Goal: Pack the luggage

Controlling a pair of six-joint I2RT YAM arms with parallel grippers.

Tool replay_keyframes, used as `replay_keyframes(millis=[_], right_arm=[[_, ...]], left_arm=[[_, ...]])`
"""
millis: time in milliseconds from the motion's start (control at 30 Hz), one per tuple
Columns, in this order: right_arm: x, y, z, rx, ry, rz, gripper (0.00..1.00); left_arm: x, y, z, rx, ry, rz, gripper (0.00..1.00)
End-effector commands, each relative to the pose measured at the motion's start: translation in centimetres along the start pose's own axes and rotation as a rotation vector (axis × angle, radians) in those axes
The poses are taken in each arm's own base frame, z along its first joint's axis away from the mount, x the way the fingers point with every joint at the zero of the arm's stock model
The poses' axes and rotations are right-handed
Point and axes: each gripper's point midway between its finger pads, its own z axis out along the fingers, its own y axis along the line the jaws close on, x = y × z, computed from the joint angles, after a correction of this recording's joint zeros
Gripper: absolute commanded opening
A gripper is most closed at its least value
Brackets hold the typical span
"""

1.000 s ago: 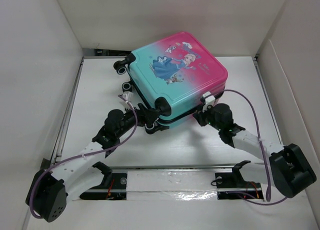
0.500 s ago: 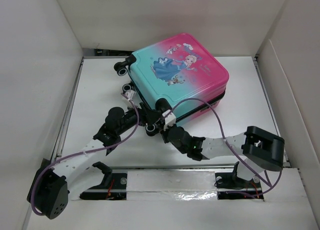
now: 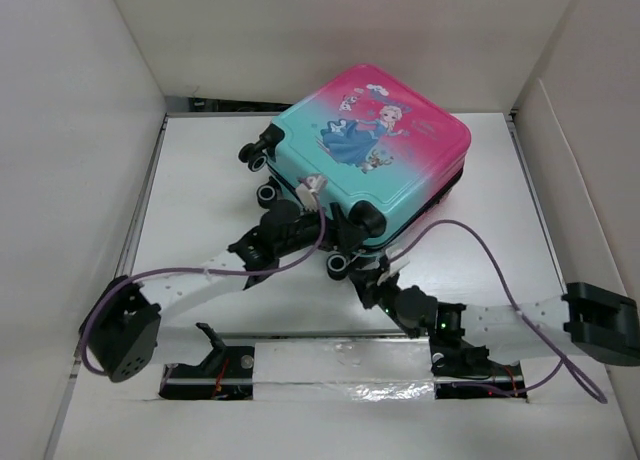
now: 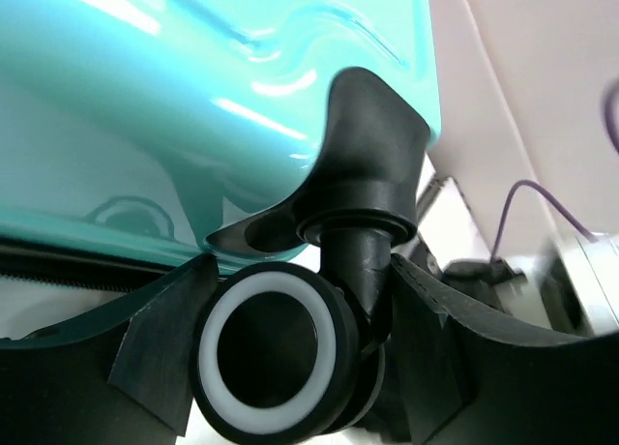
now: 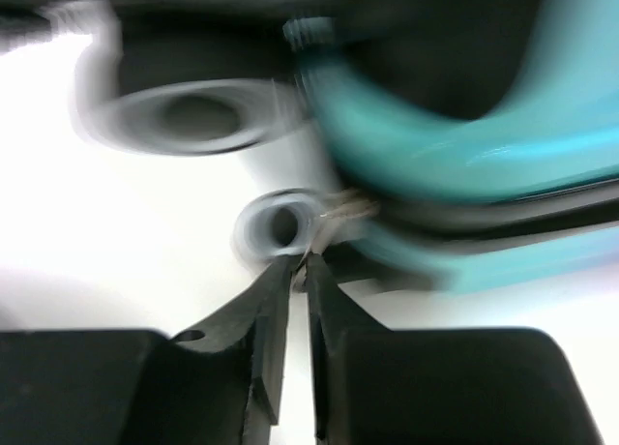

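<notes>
Top external view shows the luggage (image 3: 375, 145) lying closed on its side toward the far middle of the white table (image 3: 200, 170), with its pink end to the right and its teal end toward the arms. The left gripper (image 3: 340, 230) is at the near teal corner, and the right gripper (image 3: 372, 278) lies low over the table just below that same corner. Left wrist view shows two black fingers (image 4: 160, 343) standing on either side of a black wheel (image 4: 271, 353) with a white ring, pressed against it and its fork under the teal shell. Right wrist view is heavily blurred: the fingers (image 5: 266, 339) are drawn almost together with only a thin slit between them, their tips just beside a small pale tab (image 5: 340, 209) at the zipper seam. Whether they pinch it cannot be told.
</notes>
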Motion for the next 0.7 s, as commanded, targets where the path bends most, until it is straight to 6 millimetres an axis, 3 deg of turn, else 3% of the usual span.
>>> replay_keyframes(millis=[0,33,67,133,233,300,333,400,500,533,567,600,667], right_arm=[[-0.8,5.5,-4.1,-0.269,0.023,0.114,0.00],[0.1,4.7,-4.7,-0.252,0.059,0.089,0.00],[-1.1,4.1,-5.4,-0.248,0.028,0.134,0.00],[-1.4,2.8,-5.9,-0.219,0.009,0.150,0.00],[-1.5,1.8,-6.7,-0.215,-0.010,0.179,0.00],[-1.4,1.4,-7.1,-0.207,-0.009,0.193,0.00],[-1.1,1.2,-7.1,-0.200,0.003,0.180,0.00],[-1.2,1.0,-7.1,-0.186,0.006,0.163,0.00],[-1.3,0.8,-7.0,-0.161,0.035,0.125,0.00],[-1.3,0.7,-6.9,-0.150,0.034,0.122,0.00],[-1.2,0.6,-6.8,-0.145,0.034,0.114,0.00],[-1.1,0.6,-6.8,-0.141,0.037,0.108,0.00],[-1.0,0.7,-6.7,-0.144,0.042,0.095,0.00]], left_arm=[[-7.3,-6.0,3.6,0.026,-0.291,0.091,0.00],[-7.6,-6.8,4.9,0.026,-0.288,0.098,0.01],[-7.8,-6.9,5.5,0.010,-0.298,0.088,0.09],[-7.9,-7.2,6.8,0.027,-0.291,0.064,0.15],[-8.0,-9.1,8.5,0.095,-0.249,0.069,0.36],[-7.4,-8.7,8.9,0.068,-0.198,0.092,0.53],[-7.6,-8.8,8.4,0.064,-0.202,0.103,0.57],[-8.4,-7.2,7.0,-0.006,-0.232,0.112,0.65],[-10.8,-4.2,2.7,-0.116,-0.322,0.101,0.66],[-11.8,-4.2,0.3,-0.127,-0.372,0.104,0.66],[-12.7,-2.0,-1.2,-0.219,-0.405,0.097,0.65],[-13.9,-2.2,-3.3,-0.240,-0.452,0.099,0.65],[-14.6,-0.1,-5.6,-0.355,-0.459,0.108,0.66]])
